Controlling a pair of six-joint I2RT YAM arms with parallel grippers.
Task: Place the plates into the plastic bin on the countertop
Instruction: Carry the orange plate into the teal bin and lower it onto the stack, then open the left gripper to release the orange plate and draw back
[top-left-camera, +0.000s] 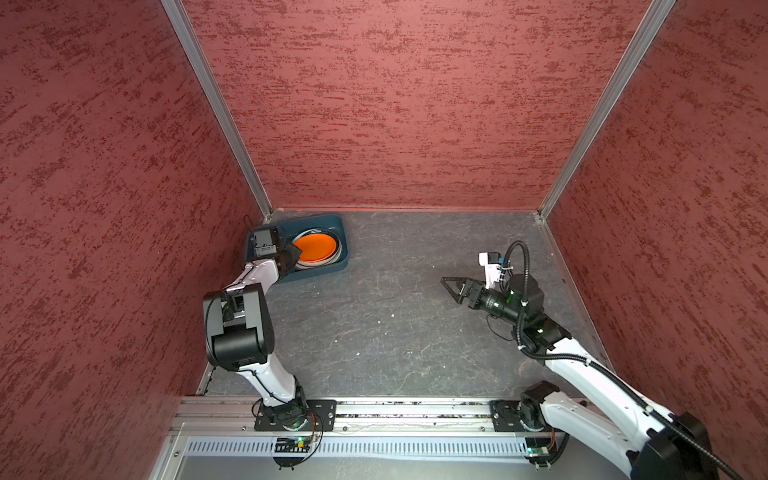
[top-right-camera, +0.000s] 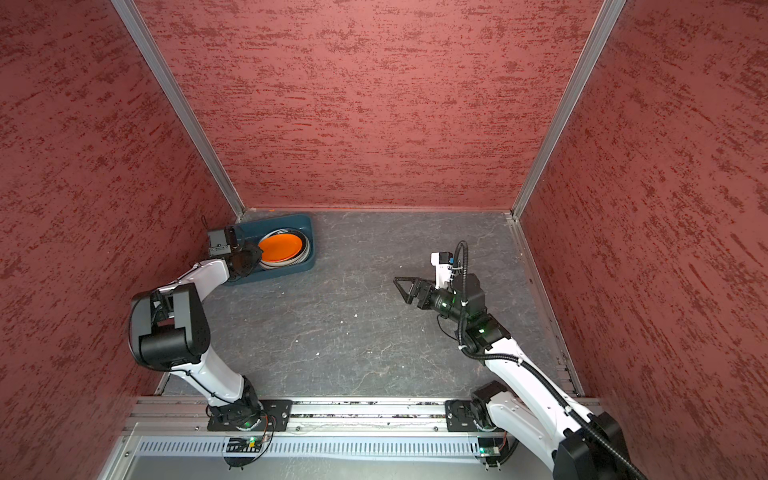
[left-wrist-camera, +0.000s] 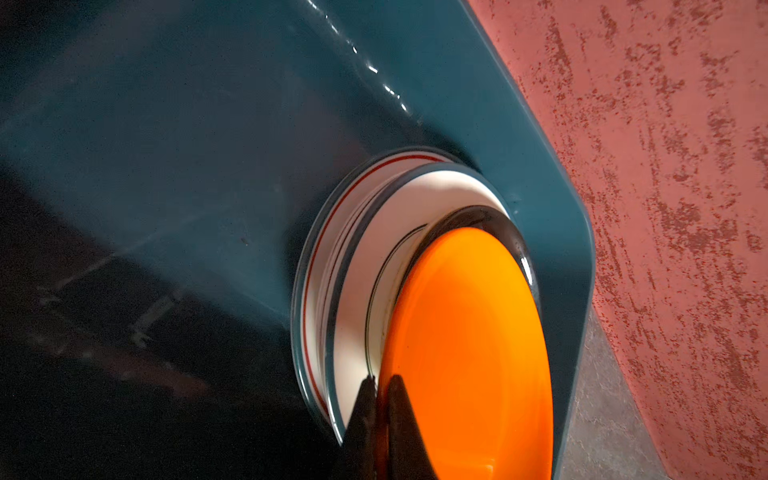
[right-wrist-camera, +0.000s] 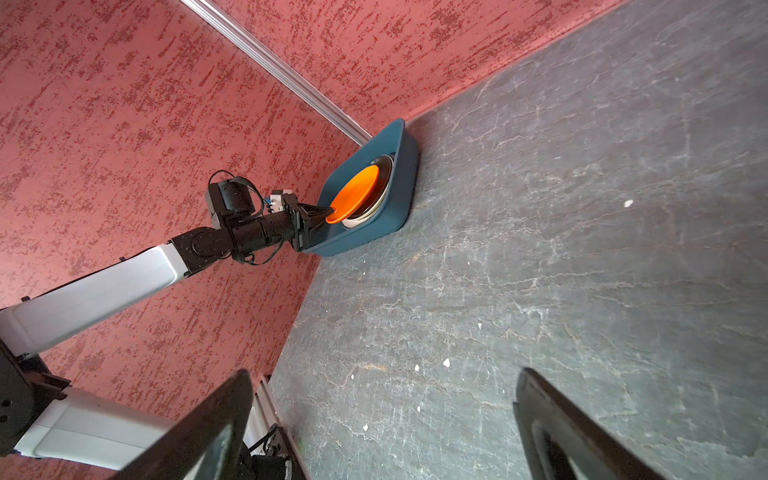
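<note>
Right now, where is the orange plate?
In both top views the orange plate tops the stack inside the plastic bin, far-left corner, edge pinched by the left gripper.

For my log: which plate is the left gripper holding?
The orange plate, topmost: the left gripper has its jaws shut on its rim; the black plate and white plates lie beneath.

The orange plate (top-left-camera: 316, 247) is covering the plates (left-wrist-camera: 353, 266) stacked under it, leaving only rims showing, perhaps three. The left gripper (top-left-camera: 296, 254) is hiding the left end of the plastic bin (top-left-camera: 332, 222) in both top views.
</note>
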